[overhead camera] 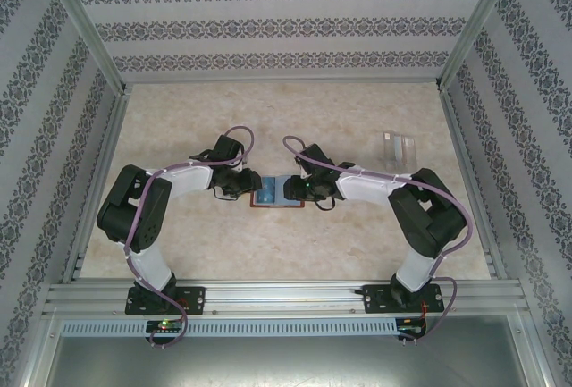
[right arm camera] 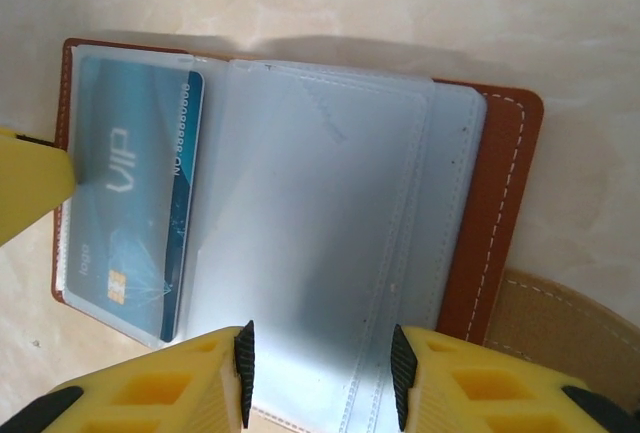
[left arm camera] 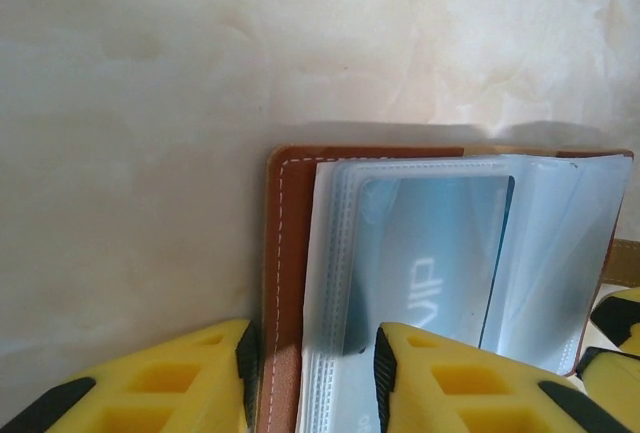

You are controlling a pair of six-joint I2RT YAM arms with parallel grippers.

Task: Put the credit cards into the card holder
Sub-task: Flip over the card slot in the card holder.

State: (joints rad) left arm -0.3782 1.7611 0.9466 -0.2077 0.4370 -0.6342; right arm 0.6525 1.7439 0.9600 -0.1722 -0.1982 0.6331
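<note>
Left pincer released, astride left edge of open reddish-brown leather card holder, desk centre. Blue-teal plastic VIP card inside clear left sleeve. Right pincer released over right sleeves. Transparent plastic case far right.

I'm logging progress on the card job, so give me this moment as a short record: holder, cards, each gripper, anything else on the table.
card holder: lying open on the table, clear sleeves showing
blue card: inside a sleeve, on the left arm's side of the holder
left gripper: jaws apart, over the holder's stitched edge
right gripper: jaws apart, over empty-looking sleeves
clear case: far right, apart from the holder
</note>
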